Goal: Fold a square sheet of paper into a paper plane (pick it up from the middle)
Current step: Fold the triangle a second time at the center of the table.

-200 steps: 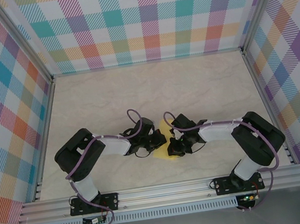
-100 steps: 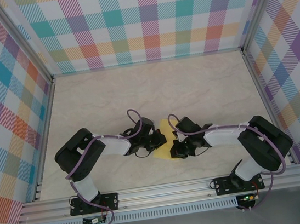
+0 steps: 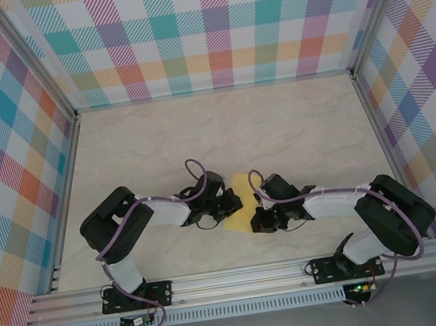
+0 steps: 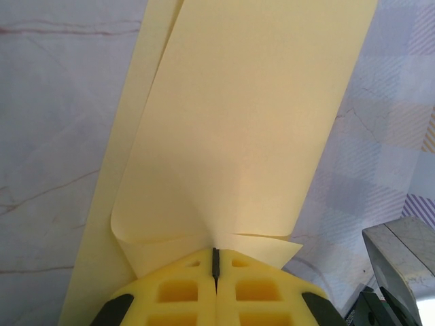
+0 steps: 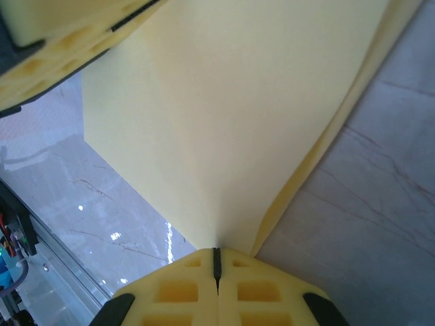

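- The square sheet of paper (image 3: 239,211), bright yellow, sits near the front middle of the table, right between the two claws.
- From the left wrist the paper (image 4: 238,136) shows two layers, a wide upper leaf over a narrower strip along its left side, with a small curl where it meets the fingertips.
- From the right wrist the paper (image 5: 224,122) fans away from the fingertips, a second layer peeking out along its right edge.
- The left gripper (image 3: 234,202) is fully closed, its yellow pads pressed together with the sheet's edge pinched in the seam (image 4: 216,261).
- The right gripper (image 3: 255,221) is likewise clamped tight on the opposite edge, the paper running straight into the closed line between its pads (image 5: 217,261).
- The left claw's yellow fingers (image 5: 61,41) show at the top corner of the right wrist view, against the sheet.
- Both arms bend inward from their bases, wrists nearly meeting.
- Beneath lies the cream marbled table (image 3: 278,131).
- Bright plaid walls (image 3: 216,26) box it in, and an aluminium rail (image 3: 241,276) runs along the front.
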`<state>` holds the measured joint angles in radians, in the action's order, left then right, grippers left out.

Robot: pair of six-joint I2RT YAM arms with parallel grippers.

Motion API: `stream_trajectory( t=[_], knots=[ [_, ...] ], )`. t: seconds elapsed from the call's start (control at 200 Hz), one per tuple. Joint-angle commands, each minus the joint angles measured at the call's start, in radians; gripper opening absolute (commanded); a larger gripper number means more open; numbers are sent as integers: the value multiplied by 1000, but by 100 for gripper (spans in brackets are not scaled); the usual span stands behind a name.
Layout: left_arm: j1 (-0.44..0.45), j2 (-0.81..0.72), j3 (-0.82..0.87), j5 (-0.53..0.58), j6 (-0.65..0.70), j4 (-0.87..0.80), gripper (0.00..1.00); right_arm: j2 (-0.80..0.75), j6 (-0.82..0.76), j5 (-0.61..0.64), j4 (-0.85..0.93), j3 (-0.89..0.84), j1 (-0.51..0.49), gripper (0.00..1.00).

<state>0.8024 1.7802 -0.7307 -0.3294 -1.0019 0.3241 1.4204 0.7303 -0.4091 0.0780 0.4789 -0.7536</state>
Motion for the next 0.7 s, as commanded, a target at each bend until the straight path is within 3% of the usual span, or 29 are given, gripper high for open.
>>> stream_trajectory(
  t=[0.0,0.215,0.465,0.695],
  knots=[
    [4,67,27,61,14,-141,0,-3,-32,-32,127,-52,-7,4],
    [3,67,24,55,20,-140,0,-39,6,-47,97,-83,-8,5],
    [5,58,18,45,40,-148,0,-252,30,36,155,4,-6,6],
    [9,60,-1,39,42,-154,0,-100,82,6,23,69,-6,6]
  ],
)
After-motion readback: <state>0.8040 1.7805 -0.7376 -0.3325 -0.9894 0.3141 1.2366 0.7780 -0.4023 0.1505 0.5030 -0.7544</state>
